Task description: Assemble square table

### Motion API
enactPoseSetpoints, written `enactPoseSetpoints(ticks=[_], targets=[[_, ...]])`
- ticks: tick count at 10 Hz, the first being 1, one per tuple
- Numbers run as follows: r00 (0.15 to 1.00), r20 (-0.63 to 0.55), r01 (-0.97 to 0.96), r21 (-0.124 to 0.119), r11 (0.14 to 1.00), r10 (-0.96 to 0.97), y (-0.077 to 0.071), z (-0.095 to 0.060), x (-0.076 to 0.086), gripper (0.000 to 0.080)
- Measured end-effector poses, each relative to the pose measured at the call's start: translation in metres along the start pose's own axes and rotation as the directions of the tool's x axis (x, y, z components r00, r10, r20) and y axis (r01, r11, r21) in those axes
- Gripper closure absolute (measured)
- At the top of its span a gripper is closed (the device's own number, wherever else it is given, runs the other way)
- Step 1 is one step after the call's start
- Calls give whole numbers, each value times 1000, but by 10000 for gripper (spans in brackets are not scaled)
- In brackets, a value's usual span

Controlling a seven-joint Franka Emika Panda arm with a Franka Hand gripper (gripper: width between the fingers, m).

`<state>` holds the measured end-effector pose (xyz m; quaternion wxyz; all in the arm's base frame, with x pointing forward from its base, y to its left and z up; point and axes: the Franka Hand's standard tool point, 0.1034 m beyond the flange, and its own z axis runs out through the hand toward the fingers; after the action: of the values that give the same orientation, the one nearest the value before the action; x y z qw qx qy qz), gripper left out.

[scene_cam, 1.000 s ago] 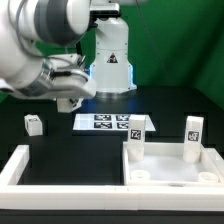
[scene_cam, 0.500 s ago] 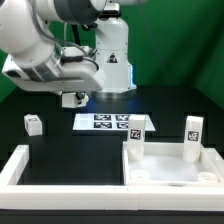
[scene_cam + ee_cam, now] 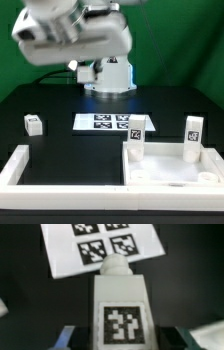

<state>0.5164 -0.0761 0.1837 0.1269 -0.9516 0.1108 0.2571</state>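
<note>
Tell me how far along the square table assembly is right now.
Looks done: a first leg and a second leg stand upright at the far corners of the tabletop. In hand: the gripper is shut on a third leg, the marker board showing beyond it. Left: seating it, then the fourth leg, lying loose at the exterior view's left.

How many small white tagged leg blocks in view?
4 leg blocks: two upright on the white square slab, one loose at the exterior view's left, one in the end effector.
</note>
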Motion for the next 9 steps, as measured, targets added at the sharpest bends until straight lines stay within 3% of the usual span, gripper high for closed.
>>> enactPoseSetpoints(ticks=[3,4,5,6,7,8,9], targets=[[982,-189,-1,-3,1000,0,1,1,4,509],[967,-256,-16,-26,1000,9,-3,-6,9,509],[935,-353,-10,-109,994,-29,-31,-25,21,509],[907,-412,32,-149,988,-91,-68,-41,31,509],[890,-444,37,-154,987,-102,-89,-49,40,509],[837,-535,36,-155,987,-115,-111,-59,59,509],[758,-637,52,-156,986,-141,-128,-57,70,509]])
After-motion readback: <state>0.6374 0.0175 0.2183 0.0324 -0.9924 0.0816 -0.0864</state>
